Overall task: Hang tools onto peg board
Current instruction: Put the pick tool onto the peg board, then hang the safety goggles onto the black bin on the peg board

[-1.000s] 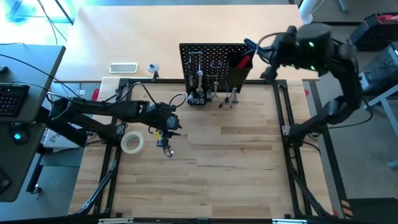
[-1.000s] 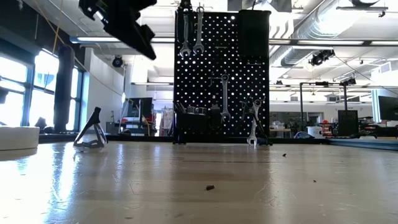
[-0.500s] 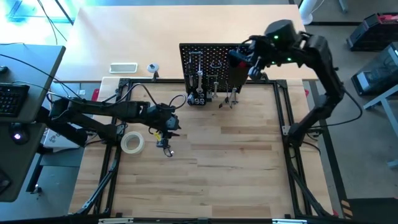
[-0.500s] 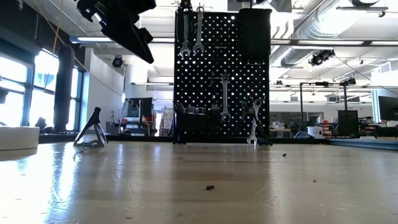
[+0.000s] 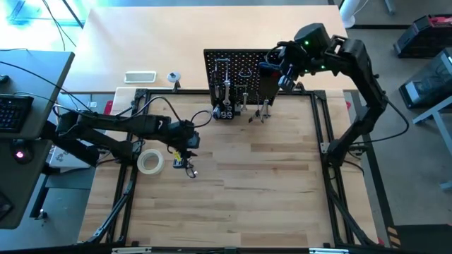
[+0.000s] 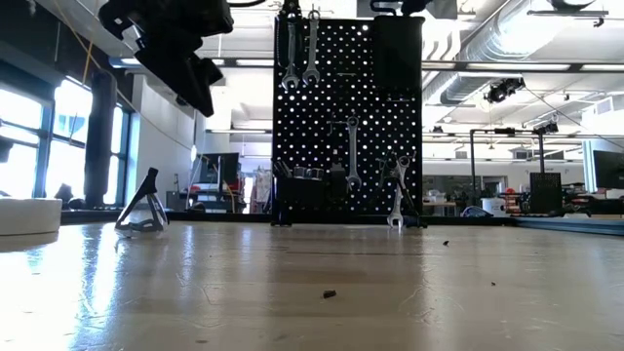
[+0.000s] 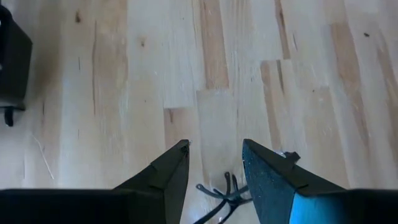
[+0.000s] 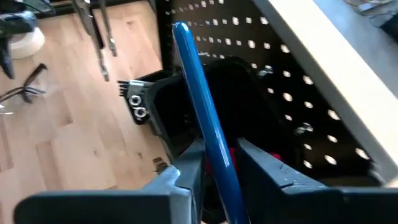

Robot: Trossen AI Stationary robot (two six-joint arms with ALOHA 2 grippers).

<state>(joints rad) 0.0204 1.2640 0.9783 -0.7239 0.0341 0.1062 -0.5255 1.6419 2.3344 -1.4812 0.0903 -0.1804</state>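
The peg board (image 5: 244, 79) stands upright at the far edge of the wooden worktop (image 5: 268, 183). Silver wrenches (image 6: 300, 49) hang from hooks near its top, and further wrenches (image 6: 352, 151) hang lower on its face. A black bin (image 6: 400, 54) is mounted at the board's upper right as the low view shows it.

The right gripper (image 5: 277, 67) is positioned at the bin. In the right wrist view, the blue-handled tool stands between the right fingers (image 8: 283, 171), its handle extending over the bin opening. The fingers sit close along the handle; whether they clamp it or have just slackened cannot be told. A red-handled tool (image 8: 273, 160) appears to lie inside the bin, though only a small part shows.

The left gripper (image 5: 185, 141) hovers above the worktop, well apart from the board. Its fingers (image 7: 168, 177) stand parted and hold nothing. The clear glasses (image 5: 185, 166) lie on the worktop directly below, just beside the pale tape roll (image 5: 150, 162).
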